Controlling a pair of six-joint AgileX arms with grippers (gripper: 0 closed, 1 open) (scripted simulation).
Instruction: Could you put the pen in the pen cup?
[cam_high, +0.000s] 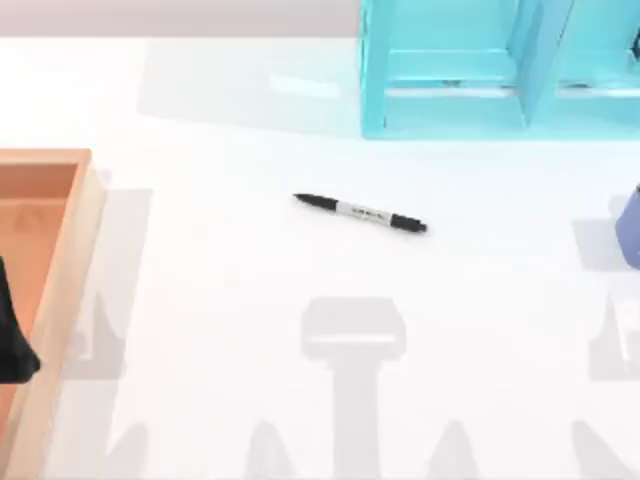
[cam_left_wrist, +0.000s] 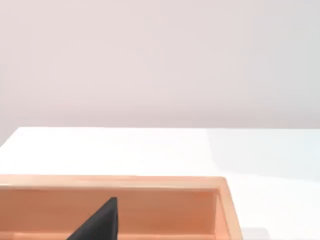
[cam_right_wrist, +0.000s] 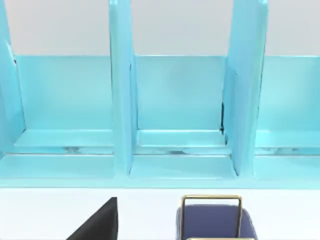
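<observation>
The pen (cam_high: 361, 213) lay flat on the white table (cam_high: 250, 300), well right of the left pincer (cam_high: 15, 340) over the wooden tray (cam_high: 60, 250), pincer state could not be told; pen cup (cam_high: 630, 230) at the table's right edge.

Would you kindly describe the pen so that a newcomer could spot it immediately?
Start from the big teal shelf unit at the table's far edge. Just in front of it, mid-table, lies the pen: slim, black, white band mid-barrel, lying alone on the bare white table.
</observation>
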